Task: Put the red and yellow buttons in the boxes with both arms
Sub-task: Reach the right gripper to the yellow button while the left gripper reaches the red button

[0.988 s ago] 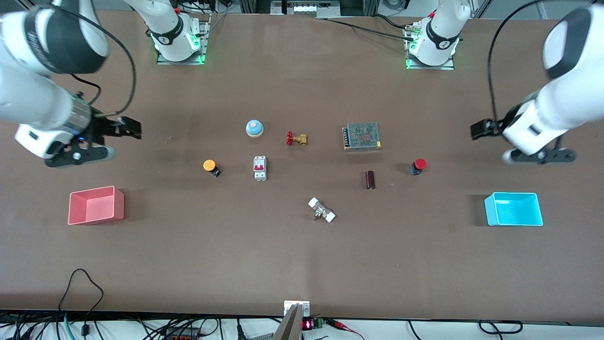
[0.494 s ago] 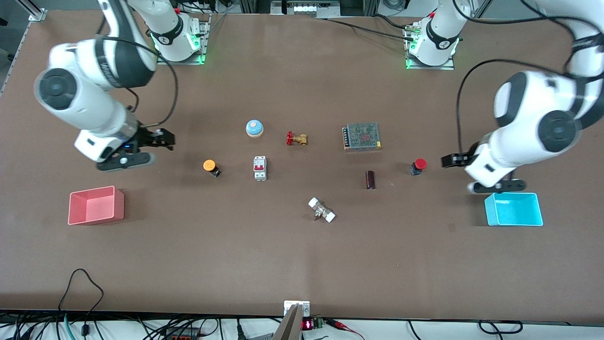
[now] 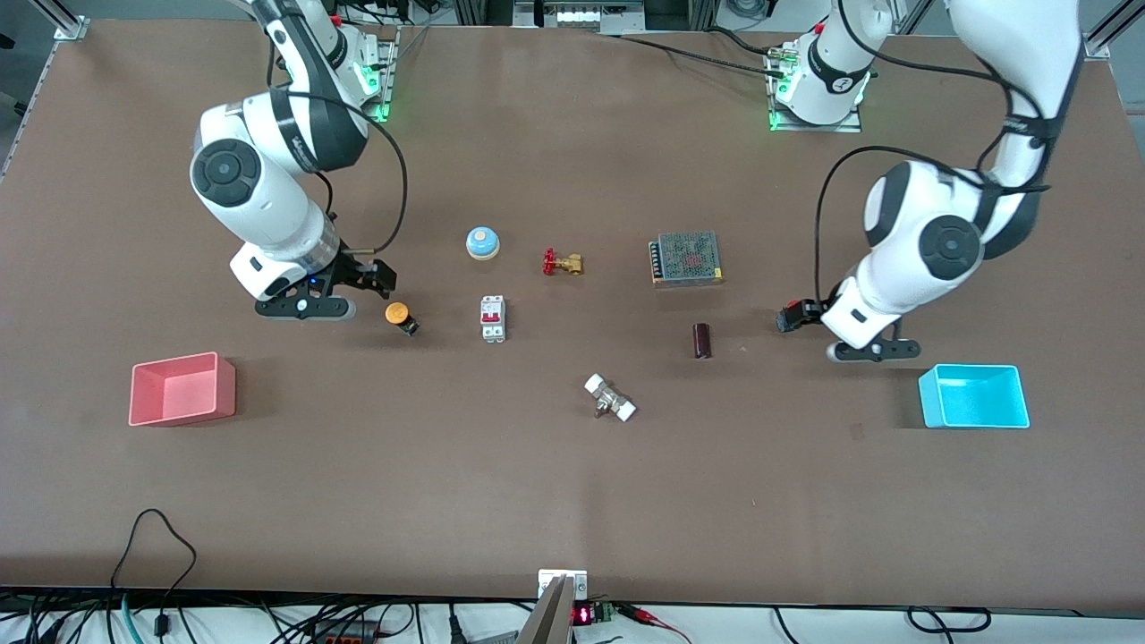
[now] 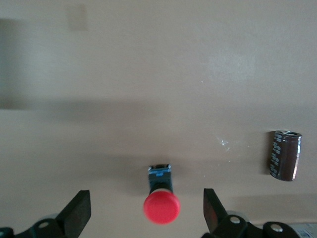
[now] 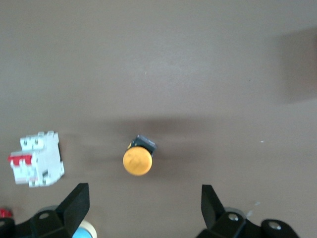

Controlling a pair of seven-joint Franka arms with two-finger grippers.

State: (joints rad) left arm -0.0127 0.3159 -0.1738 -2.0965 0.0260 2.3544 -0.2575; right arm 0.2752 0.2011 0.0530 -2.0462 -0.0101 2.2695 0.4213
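Observation:
The yellow button [image 3: 397, 314] stands on the table, beside the white breaker [image 3: 493, 318] toward the right arm's end. My right gripper [image 3: 368, 279] is open and hovers just beside it; in the right wrist view the button [image 5: 137, 161] lies just ahead of the open gripper [image 5: 144, 194]. My left gripper [image 3: 794, 317] is open over the red button, which it mostly hides in the front view. In the left wrist view the red button [image 4: 161, 208] sits between the spread fingers [image 4: 79, 214]. The pink box [image 3: 182, 417] and the cyan box [image 3: 975, 420] are empty.
Between the buttons lie a blue-white dome [image 3: 482, 242], a brass valve with red handle [image 3: 562, 263], a grey mesh-topped unit [image 3: 686, 258], a dark cylinder [image 3: 702, 341] and a white-ended fitting [image 3: 610, 398]. Each box stands near its table end, nearer the front camera than the buttons.
Both arms have swung in from the table's ends. The right gripper has come close to the yellow button, and the left gripper has come over the red button.

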